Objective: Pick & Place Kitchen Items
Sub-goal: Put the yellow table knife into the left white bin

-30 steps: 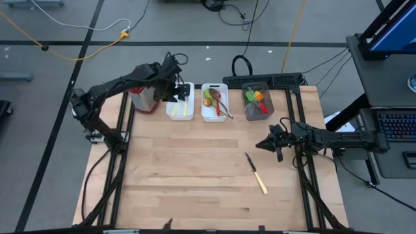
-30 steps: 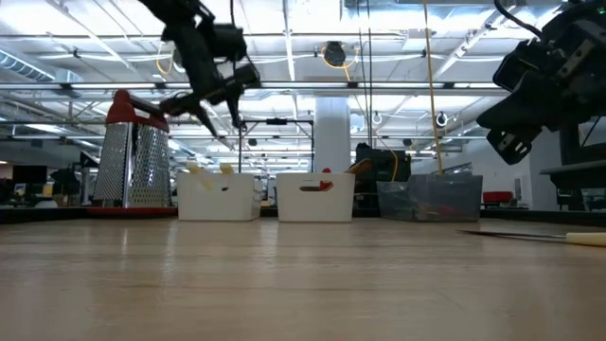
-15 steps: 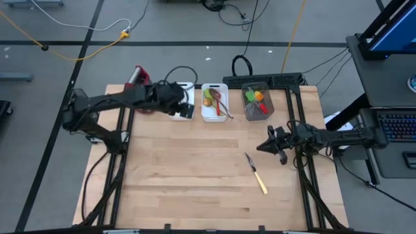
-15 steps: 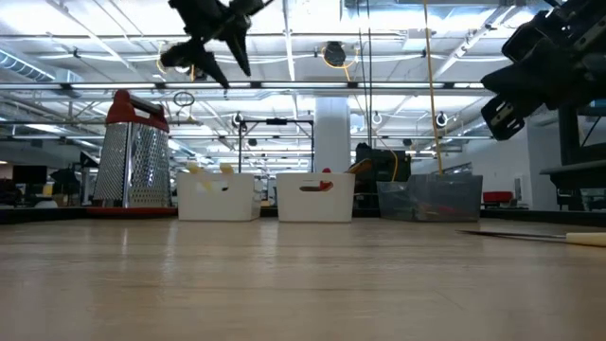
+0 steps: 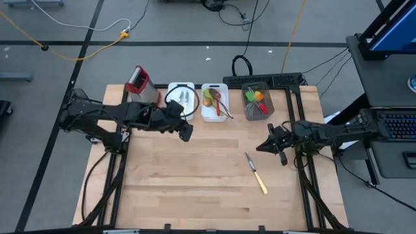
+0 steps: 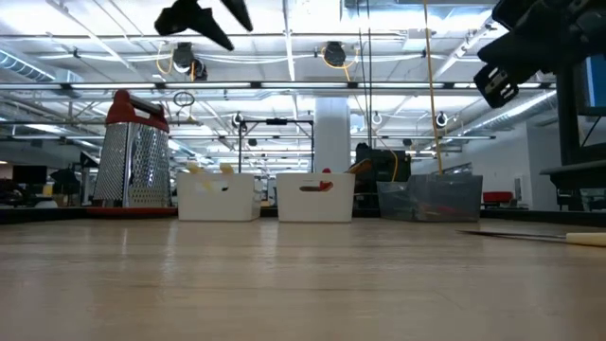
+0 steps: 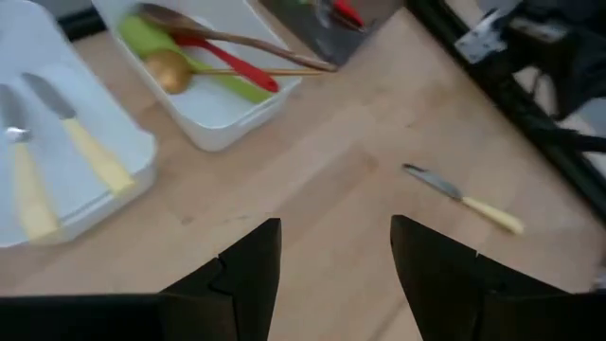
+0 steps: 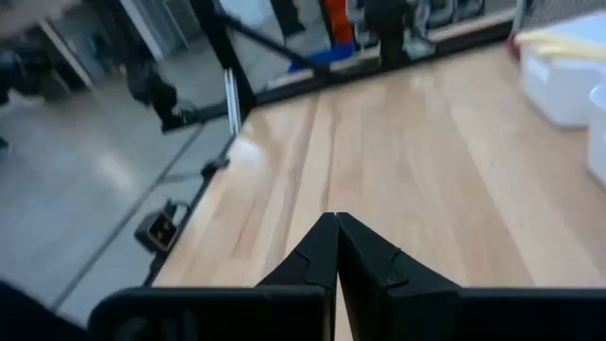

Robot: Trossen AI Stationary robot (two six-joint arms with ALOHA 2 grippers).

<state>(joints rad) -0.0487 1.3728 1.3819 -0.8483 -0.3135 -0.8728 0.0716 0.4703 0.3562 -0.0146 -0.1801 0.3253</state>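
- My left pincer (image 5: 185, 132) hangs over the table (image 5: 195, 188) with its fingers apart, holding nothing, just short of the trays.
- I judge one item is left: the knife (image 5: 255, 173) lies loose on the table, toward four o'clock from that pincer.
- Two knives (image 7: 57, 161) already sit in the white tray (image 5: 173, 88).
- My right pincer (image 5: 278, 147) waits near the knife, fingers together.
- Next I should lower over the cream handle.

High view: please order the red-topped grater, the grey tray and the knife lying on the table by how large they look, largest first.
1. Grey tray
2. Red-topped grater, close to the tray in apparent size, so this order is unsure
3. Knife, clearly the slimmest
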